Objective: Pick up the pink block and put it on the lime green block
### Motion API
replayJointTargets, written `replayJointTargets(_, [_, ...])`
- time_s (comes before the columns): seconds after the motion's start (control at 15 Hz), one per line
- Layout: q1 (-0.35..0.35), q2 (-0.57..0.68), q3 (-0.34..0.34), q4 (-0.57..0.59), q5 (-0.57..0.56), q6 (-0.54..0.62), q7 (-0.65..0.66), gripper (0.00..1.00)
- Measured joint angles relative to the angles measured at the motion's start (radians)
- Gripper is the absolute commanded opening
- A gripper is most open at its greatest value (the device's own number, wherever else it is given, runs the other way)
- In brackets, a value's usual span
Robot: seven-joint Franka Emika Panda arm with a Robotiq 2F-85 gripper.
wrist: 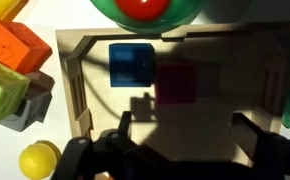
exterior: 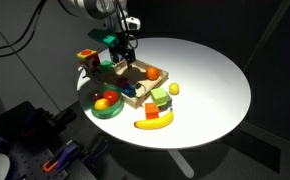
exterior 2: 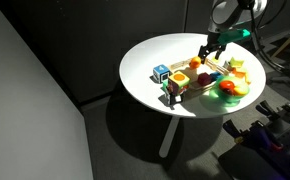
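Observation:
The pink block (wrist: 177, 83) lies in a wooden tray (wrist: 225, 60), next to a blue cube (wrist: 132, 65). My gripper (wrist: 185, 135) (exterior: 120, 55) (exterior 2: 207, 52) hangs open well above the tray, its two dark fingers on either side of a spot just short of the pink block, holding nothing. In both exterior views it hovers over the tray. A yellow-green cube (wrist: 0, 95) (exterior: 157, 99) stands outside the tray. I cannot make out a plainer lime green block with certainty.
A green bowl (wrist: 190, 12) (exterior: 107, 110) holding red fruit sits beside the tray. An orange cube (wrist: 15, 45), a grey block (wrist: 35, 100) and a yellow ball (wrist: 37, 160) stand beside the tray. A toy banana (exterior: 153, 122) lies near the round white table's (exterior: 215, 80) edge.

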Motion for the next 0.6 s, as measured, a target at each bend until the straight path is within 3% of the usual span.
replayJointTargets(0.6, [0.000,-0.030,0.002,0.011,0.031,-0.012,-0.020,1.00])
